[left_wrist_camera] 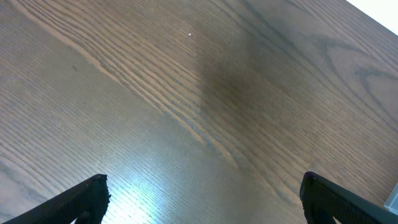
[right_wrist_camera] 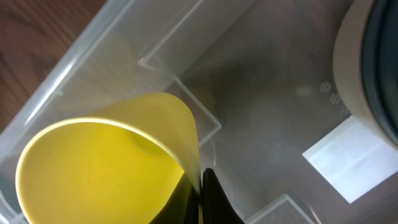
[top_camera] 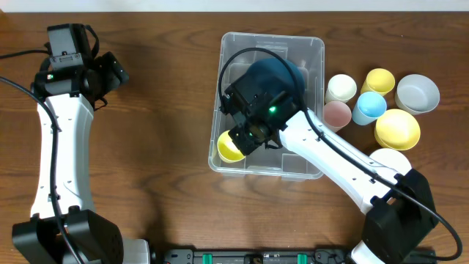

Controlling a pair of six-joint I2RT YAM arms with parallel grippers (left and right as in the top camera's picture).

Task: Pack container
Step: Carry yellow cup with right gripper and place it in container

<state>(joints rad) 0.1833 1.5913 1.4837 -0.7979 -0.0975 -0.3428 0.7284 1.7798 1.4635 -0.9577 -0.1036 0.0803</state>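
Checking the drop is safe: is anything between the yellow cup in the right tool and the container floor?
Nothing visible does. The right tool holds the yellow cup inside the container, at its near-left corner; the floor seen around it is bare. The dark blue bowl sits further back, not beneath.

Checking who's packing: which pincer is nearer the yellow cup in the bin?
Right. The right pincer is inside the container, clamped on the rim of the yellow cup; the left pincer hangs open over bare table, well away.
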